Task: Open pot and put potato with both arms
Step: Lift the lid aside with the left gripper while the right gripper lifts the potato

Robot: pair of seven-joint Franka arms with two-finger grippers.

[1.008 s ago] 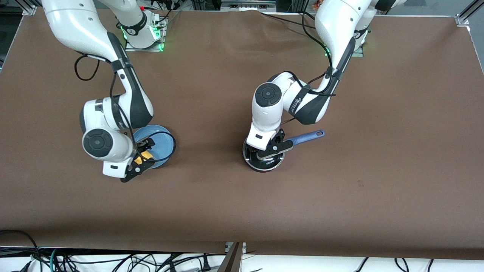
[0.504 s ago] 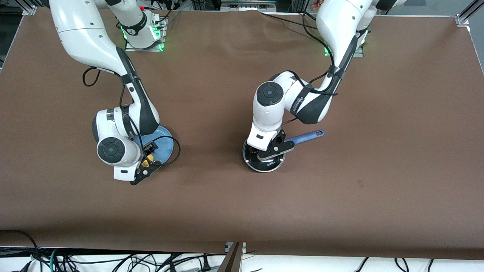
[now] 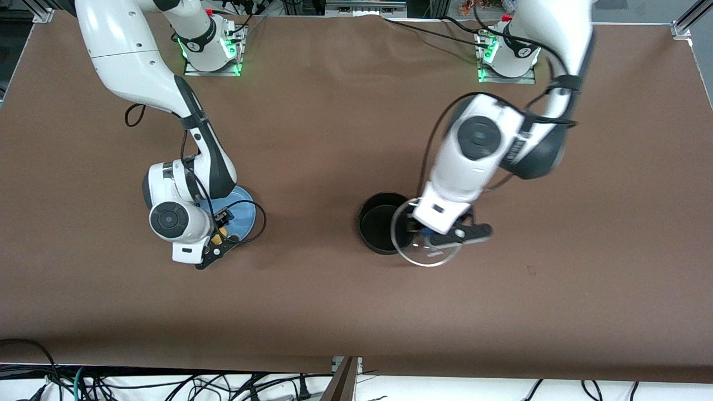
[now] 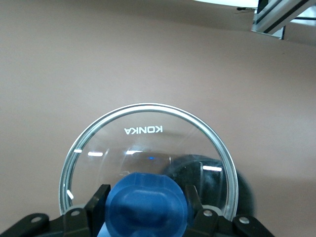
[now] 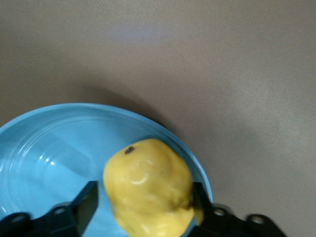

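A robotics lab: cloth-covered table [image 3: 334, 312], aluminium framing [image 3: 688, 19], loose cables [image 3: 167, 384].

Black pot [image 3: 380, 223], clear glass lid [image 4: 148, 148] with blue knob [image 4: 146, 206], yellow potato [image 5: 148, 186], blue plate [image 5: 44, 148], brown table [image 3: 334, 301]
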